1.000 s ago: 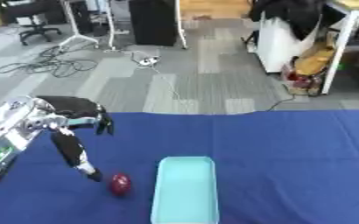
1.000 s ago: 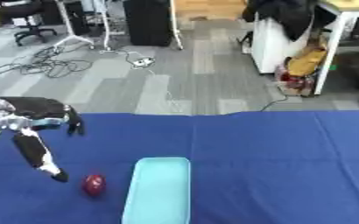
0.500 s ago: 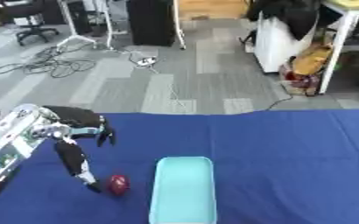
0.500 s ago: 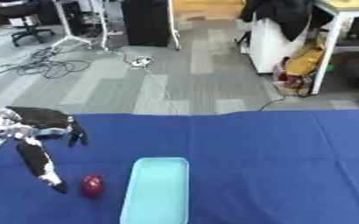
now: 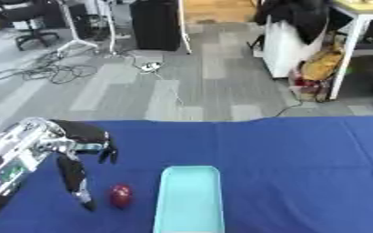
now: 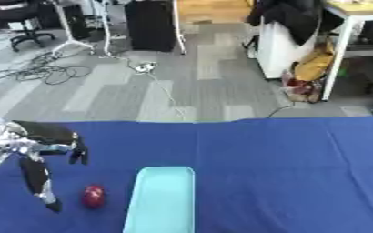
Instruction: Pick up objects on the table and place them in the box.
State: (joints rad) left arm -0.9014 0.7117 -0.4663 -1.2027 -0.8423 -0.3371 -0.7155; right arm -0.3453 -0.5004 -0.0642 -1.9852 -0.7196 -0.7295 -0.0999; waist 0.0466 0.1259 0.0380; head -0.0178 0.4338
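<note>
A small dark red round object [image 5: 121,195] lies on the blue table [image 5: 301,173], just left of a light turquoise box [image 5: 189,200]. My left hand [image 5: 72,150] comes in from the left, above and to the left of the red object. Its fingers are apart, the upper ones bent. One long finger points down and ends beside the red object, a small gap apart from it. The hand holds nothing. My right hand shows in neither view.
Beyond the table's far edge is an office floor with cables [image 5: 50,70], a chair [image 5: 27,18], a black cabinet [image 5: 154,22] and a desk with bags [image 5: 317,68]. The right half of the blue cloth is bare.
The left hand has drifted slightly down and toward the red object. The views have shifted a little. The red object and the box have stayed in place.
</note>
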